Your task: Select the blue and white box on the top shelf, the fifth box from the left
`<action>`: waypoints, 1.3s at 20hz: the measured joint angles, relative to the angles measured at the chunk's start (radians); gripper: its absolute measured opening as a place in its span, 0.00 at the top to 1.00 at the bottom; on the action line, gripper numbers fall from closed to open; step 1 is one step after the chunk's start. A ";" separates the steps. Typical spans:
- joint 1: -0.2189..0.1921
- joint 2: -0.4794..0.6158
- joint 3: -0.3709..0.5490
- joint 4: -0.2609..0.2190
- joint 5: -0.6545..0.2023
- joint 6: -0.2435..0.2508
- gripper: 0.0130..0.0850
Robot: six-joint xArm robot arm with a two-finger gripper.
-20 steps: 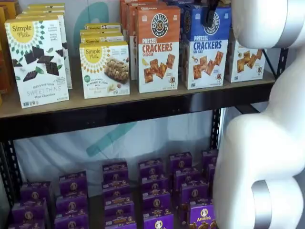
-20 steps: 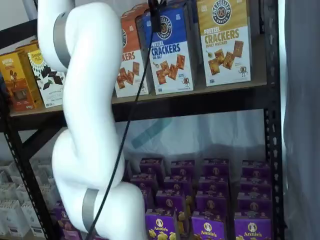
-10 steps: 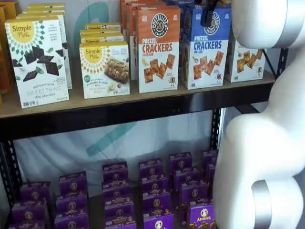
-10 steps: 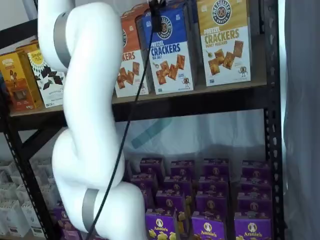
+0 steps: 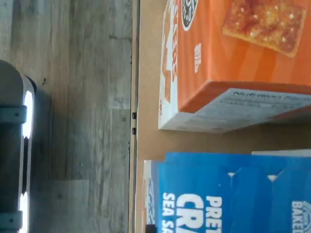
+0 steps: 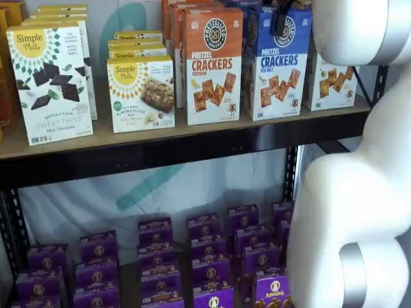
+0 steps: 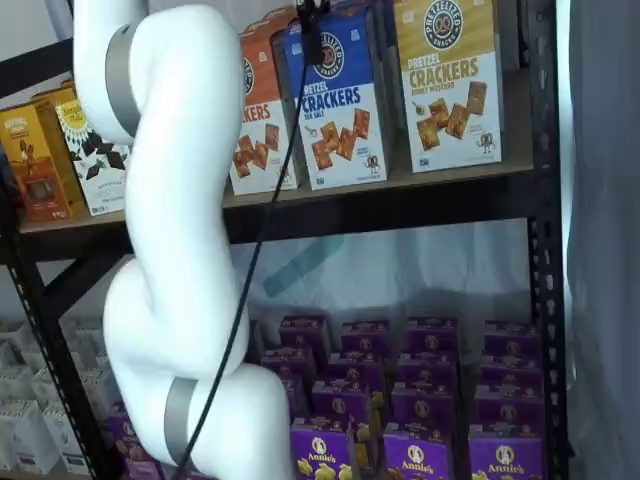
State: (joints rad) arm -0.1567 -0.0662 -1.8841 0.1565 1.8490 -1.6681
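Observation:
The blue and white box stands upright on the top shelf, between an orange cheddar carton and a yellow-topped carton. It also shows in a shelf view and, from above, in the wrist view. My gripper shows as a black finger hanging over the box's upper front, also seen in a shelf view. Only one finger shows, so I cannot tell whether it is open or shut.
The white arm fills the right of one shelf view and the left of the other. Simple Mills boxes stand further left. Small purple boxes fill the lower level. The wrist view shows the wooden floor.
The black finger has shifted very slightly left across the box's top. The boxes and the arm look otherwise unmoved.

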 joint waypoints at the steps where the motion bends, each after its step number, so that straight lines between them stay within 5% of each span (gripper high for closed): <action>1: 0.000 -0.001 -0.001 0.001 0.002 0.001 0.33; 16: -0.003 -0.059 0.045 -0.004 0.036 -0.002 0.33; 26: -0.004 -0.229 0.191 0.001 0.082 0.003 0.33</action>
State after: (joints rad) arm -0.1609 -0.2949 -1.6933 0.1576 1.9314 -1.6651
